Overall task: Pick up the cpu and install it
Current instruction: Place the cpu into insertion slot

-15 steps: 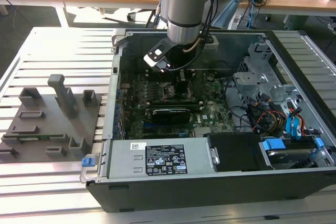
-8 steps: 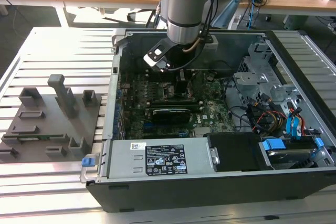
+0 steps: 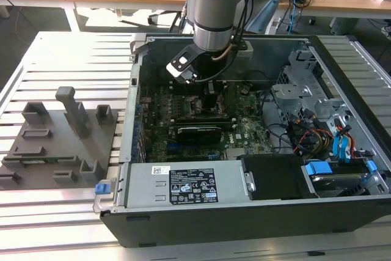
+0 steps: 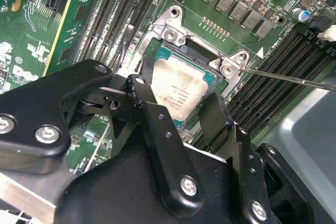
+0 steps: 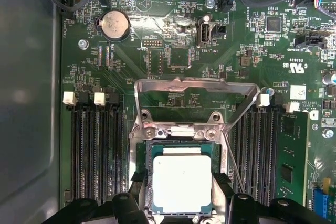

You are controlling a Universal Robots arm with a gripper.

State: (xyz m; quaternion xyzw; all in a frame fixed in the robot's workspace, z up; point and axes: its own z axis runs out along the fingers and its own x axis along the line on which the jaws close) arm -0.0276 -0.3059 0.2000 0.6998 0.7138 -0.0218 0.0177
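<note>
cpu (image 5: 181, 182): one, lying flat in the socket (image 4: 197, 52) on the motherboard (image 5: 178, 61), inside the computer case (image 3: 201, 224).
Facing: its pale silvery top is pointing up, out of the board, with a thin green border showing around it in both wrist views.
Long axis: it is square, so no side is running longer. Its edges are lying parallel to the socket's edges and to the memory slots on either side.
gripper (image 5: 181, 195): one, hanging straight over the cpu, reaching down into the case in the exterior view (image 3: 211, 103).
Jaws: two black fingers (image 4: 144, 106) are standing at opposite edges of the cpu, set about its width apart. Whether they are pinching it or sitting just clear of it, I cannot tell.
load plate (image 5: 194, 83): one, standing raised and open, hinging at the socket's far edge.
screws (image 5: 150, 133): two, sitting at that hinge edge.
levers (image 4: 289, 75): two thin metal rods, one on each side of the socket.
white latches (image 5: 68, 98): four, two showing on each side of the socket at the slot ends.
coin cell (image 5: 115, 24): one, sitting well apart from the socket.
arm (image 3: 217, 4): one, coming down into the open case.
fixture plate (image 3: 55, 132): one grey plate with blocks, lying on the slatted table (image 3: 61, 212) at the exterior view's left of the case.
</note>
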